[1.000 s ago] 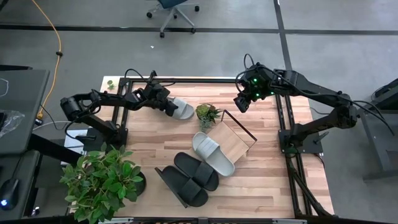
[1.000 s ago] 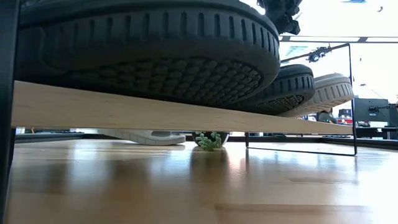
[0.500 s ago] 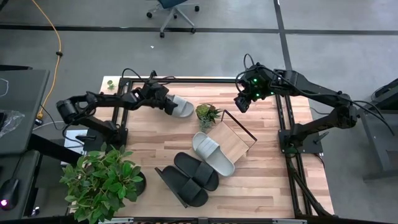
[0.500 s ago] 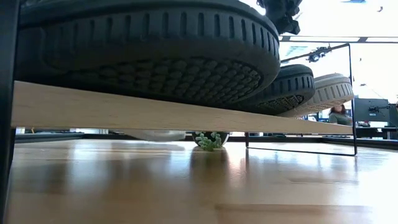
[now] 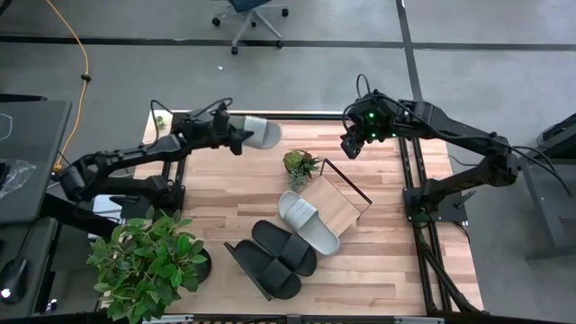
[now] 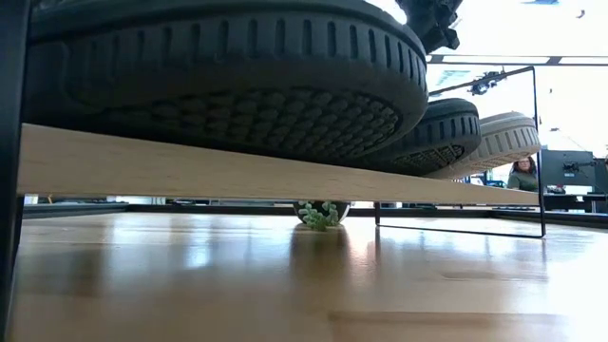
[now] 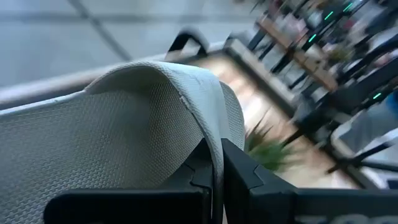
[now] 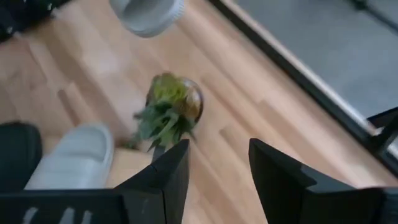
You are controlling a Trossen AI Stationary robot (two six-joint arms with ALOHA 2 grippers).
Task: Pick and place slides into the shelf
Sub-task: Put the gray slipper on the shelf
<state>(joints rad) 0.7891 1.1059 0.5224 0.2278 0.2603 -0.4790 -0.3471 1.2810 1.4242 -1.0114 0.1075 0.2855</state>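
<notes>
Left gripper (image 5: 236, 137) is clenched on the strap of a light grey slide (image 5: 258, 132), near the table's far rail. Wrist view confirms: both dark fingers (image 7: 239, 174) pinch the textured strap of this slide (image 7: 137, 124). It looks lifted clear of the wood, though the overhead angle makes the height hard to judge; the low view shows no slide on the tabletop under the shelf plank.

Right gripper (image 5: 348, 144) hovers over the far right part of the table (image 5: 387, 261), jaws parted with nothing between them; its wrist view shows a clear gap between the fingers (image 8: 173, 168).

Shelf (image 5: 337, 202) stands diagonally across the table's middle, light-wood plank (image 6: 237, 171) with thin black end frames. Three slides rest on it: second light grey slide (image 5: 308, 220) toward the plank's middle, two black slides (image 5: 279, 256) side by side at the near end. Low view sees their ribbed soles from below, the nearest black sole (image 6: 228, 85) filling most of the picture, grey sole (image 6: 499, 138) farthest.

Small potted plant (image 5: 299, 164) sits on the table between the held slide and the shelf, just beside the shelf's far end frame. Large leafy plant (image 5: 148, 261) stands at the near left corner. Person (image 6: 522, 176) visible in the room behind the table.
</notes>
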